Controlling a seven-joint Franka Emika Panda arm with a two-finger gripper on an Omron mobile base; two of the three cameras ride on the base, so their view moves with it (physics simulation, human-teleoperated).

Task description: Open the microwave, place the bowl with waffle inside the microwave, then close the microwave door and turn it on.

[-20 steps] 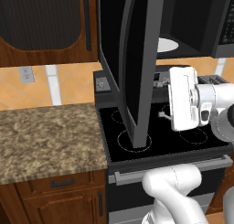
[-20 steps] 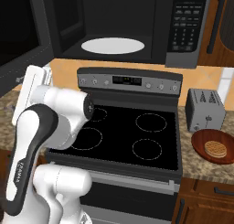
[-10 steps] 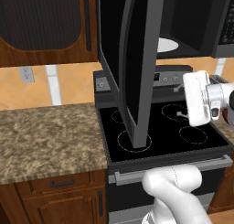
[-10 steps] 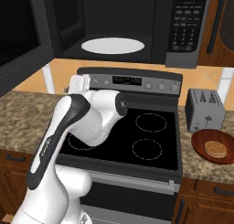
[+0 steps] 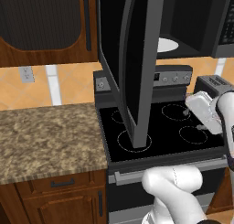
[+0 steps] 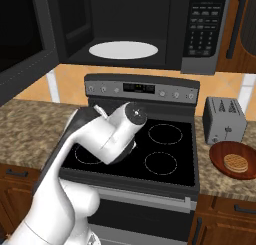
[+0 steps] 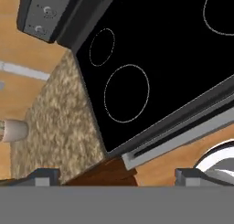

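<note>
Microwave door (image 5: 132, 67) hangs wide open, white turntable plate (image 6: 123, 50) exposed.

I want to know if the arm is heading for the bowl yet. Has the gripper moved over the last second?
Yes. In the left base view the gripper has swung right, away from the microwave door, toward the toaster.

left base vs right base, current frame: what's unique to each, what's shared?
Left base view: the microwave door swung wide open, seen nearly edge-on, plus a wall outlet.
Right base view: the bowl with waffle on the counter right of the stove, beside the toaster, and the microwave's button panel.
Both: the open microwave with its white turntable plate, the black stove, and the robot's arm over the cooktop.
</note>
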